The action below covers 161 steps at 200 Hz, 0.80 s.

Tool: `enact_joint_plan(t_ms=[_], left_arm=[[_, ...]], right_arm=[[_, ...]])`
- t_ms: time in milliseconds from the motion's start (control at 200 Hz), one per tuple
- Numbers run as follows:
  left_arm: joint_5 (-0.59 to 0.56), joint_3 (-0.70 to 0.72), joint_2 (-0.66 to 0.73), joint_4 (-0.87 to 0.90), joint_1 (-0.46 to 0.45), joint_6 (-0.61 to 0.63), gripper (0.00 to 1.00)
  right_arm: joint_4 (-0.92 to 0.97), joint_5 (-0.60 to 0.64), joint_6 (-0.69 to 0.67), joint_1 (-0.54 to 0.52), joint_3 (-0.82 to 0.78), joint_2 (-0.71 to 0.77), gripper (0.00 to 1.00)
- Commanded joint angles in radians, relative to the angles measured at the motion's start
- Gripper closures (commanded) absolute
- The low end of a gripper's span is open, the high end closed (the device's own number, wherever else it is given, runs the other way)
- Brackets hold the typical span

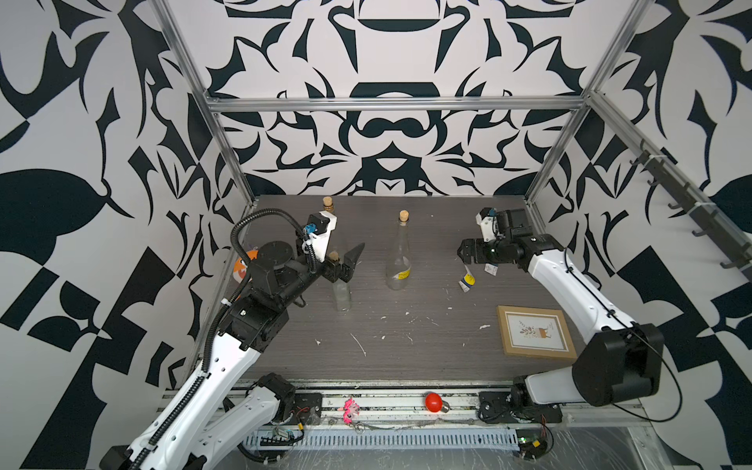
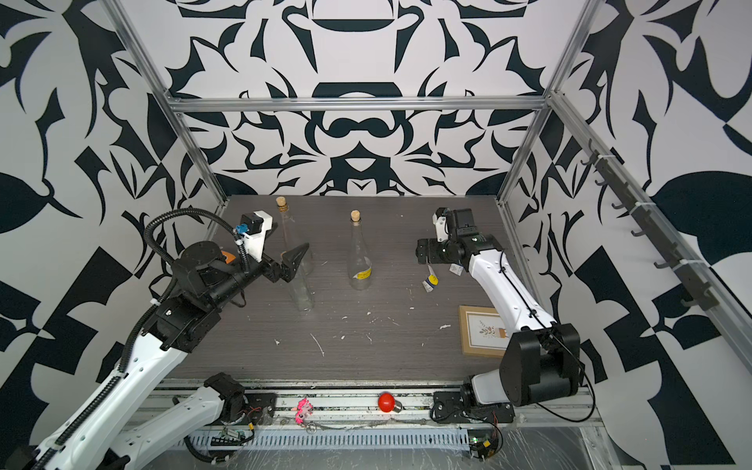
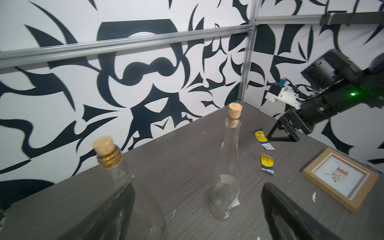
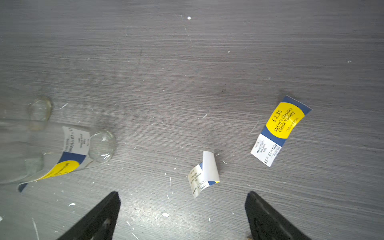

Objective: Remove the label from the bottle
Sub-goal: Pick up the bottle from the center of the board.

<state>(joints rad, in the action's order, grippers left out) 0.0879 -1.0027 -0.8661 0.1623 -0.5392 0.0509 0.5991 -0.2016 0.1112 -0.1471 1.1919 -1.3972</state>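
table (image 1: 407, 350): grey wood grain, with white scraps scattered over it.
left arm (image 1: 219, 366): rises from the front-left base with the elbow raised. The forearm heads back and the wrist turns toward mid-table. The tool sits about level at bottle-neck height.
right arm (image 1: 569, 285): elbow high at front right and forearm running to the back. The wrist bends inward and the tool is tipped down at the table.
left gripper (image 1: 346, 264): jaws wide apart. Your left wrist view puts the unlabelled bottle (image 3: 112, 160) in the gap, close against one finger (image 3: 108, 216). It's blurred, so contact can't be told.
right gripper (image 4: 182, 193): jaws wide apart with nothing between them, over bare table.
picture frame (image 1: 533, 331): lies flat at front right; the right forearm crosses over it in a top view.
labelled bottle (image 1: 398, 260): your target. Upright and corked at mid-table, between the two grippers and touched by neither.
back bottle (image 1: 329, 211): upright and corked at back left, mostly hidden behind the left wrist.
label (image 1: 403, 274): yellow, blue and white, on the labelled bottle's lower body. One end stands off the glass in the right wrist view.
flat loose label (image 4: 280, 131): face up on the table.
curled loose label (image 4: 203, 174): just ahead of the right fingertips, between the labelled bottle and the flat one.
red bulb (image 1: 434, 402): on the front rail.
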Motion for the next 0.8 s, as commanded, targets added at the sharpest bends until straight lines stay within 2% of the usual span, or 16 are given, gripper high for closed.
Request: enact_joint_plan(t_ms=[0,110,315,550,800], left_arm=[[0.18,-0.046,-0.053,0.068,-0.003,-0.025,0.01],[0.234,-0.057,-0.116,0.022,-0.017,-0.05,0.01],[0.206,-0.049,-0.196,-0.056,-0.069,-0.05,0.01],[0.146,-0.004,-0.304,-0.2,-0.105,-0.082,0.01],[0.11,-0.024,-0.465,-0.337,-0.117,-0.119,0.01]], right_arm=[[-0.065,-0.159,-0.032,-0.01,-0.018,0.092,0.03],[-0.114,-0.232,-0.039,-0.021,-0.056,0.164,0.03],[-0.17,-0.344,-0.03,-0.027,-0.107,0.271,0.03],[-0.192,-0.36,-0.014,-0.031,-0.134,0.329,0.03],[-0.181,-0.363,-0.012,-0.032,-0.158,0.376,0.03]])
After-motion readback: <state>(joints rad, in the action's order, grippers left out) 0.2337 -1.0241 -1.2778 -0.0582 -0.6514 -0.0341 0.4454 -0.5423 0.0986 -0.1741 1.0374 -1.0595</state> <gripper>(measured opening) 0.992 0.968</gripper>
